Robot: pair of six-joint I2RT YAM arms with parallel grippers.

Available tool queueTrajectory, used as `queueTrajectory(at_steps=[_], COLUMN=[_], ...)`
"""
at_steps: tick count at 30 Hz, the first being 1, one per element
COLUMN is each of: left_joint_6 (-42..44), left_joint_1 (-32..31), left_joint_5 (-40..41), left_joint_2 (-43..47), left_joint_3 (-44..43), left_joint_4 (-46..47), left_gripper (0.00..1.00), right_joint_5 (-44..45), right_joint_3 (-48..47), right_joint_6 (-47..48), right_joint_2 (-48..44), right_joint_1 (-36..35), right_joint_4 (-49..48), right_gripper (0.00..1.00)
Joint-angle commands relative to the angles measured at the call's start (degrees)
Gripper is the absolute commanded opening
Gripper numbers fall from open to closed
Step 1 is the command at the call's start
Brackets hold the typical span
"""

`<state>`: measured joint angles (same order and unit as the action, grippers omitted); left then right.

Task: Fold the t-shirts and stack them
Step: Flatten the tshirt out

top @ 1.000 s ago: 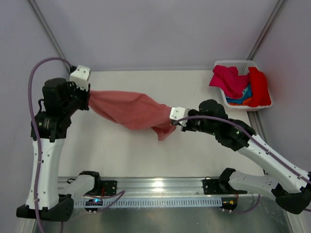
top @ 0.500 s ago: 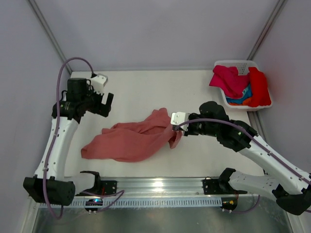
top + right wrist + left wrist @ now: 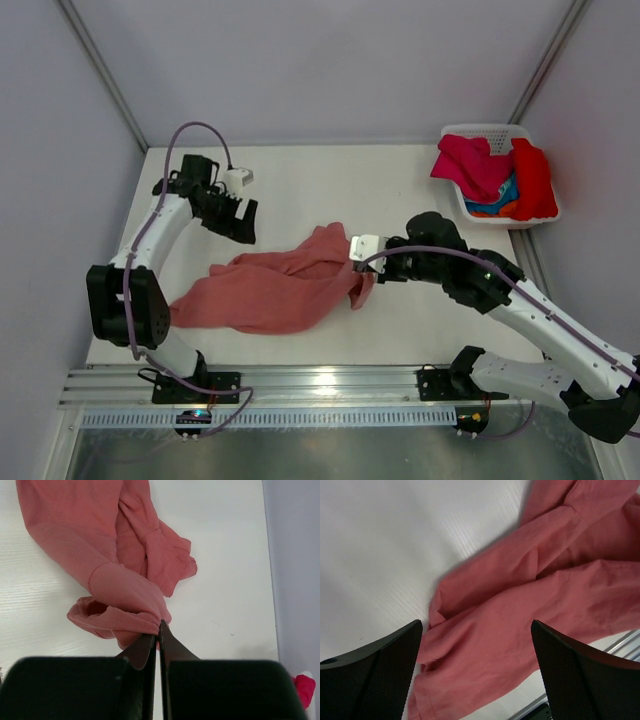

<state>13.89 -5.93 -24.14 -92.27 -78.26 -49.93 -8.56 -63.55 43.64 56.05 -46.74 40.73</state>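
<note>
White table: crumpled salmon t-shirt lies mid-surface, one edge pinched in the closed right gripper; left gripper hovers above, wide open, empty. Risk: a single-handed pull may bunch the cloth, spoiling a flat fold.

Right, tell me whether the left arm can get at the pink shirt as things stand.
Probably yes. The left arm hangs above the pink shirt, jaws open, with nothing between them. The right arm pinches only the shirt's opposite end, leaving the near folds free.
</note>
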Motion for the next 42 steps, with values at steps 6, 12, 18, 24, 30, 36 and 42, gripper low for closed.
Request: queueTrajectory(at_steps=[6,12,18,24,30,36,42], left_joint_6=[12.47,15.38,15.55,13.45,13.00,12.74,12.21], left_joint_1=[-1.80,-5.49,-10.67,-11.56,-11.56,-11.56,-11.56], left_joint_5=[-2.93,2.15,9.37,11.48,12.89,12.63,11.75], left_joint_2=[5.17,4.91,3.59,1.04,-1.16,-3.27,-0.37], left_joint_3=[7.68,10.84,14.10,14.27,13.66,12.78,12.08], left_joint_4=[-4.82,-2.81,2.73,6.60,7.83,6.61,4.15], left_gripper=[0.89,0.88,0.88,0.87,0.83,0.55,0.00], right_joint_5=[-0.67,-1.29,-1.38,-1.37,-1.46,-1.37,-0.94], right_joint_3=[1.85,0.97,1.23,0.88,1.06,1.32,1.50], right_joint_6=[-0.92,-1.62,-1.98,-2.06,-2.07,-2.24,-2.15], right_joint_2=[-0.07,1.43,1.87,1.87,1.52,1.34,0.73], right_joint_1=[-0.10,-0.10,-0.02,-0.10,-0.02,-0.02,-0.02], right_joint_4=[-3.73,-3.99,-4.08,-4.08,-3.99,-3.99,-4.34], right_gripper=[0.03,0.03,0.03,0.03,0.03,0.03,0.03])
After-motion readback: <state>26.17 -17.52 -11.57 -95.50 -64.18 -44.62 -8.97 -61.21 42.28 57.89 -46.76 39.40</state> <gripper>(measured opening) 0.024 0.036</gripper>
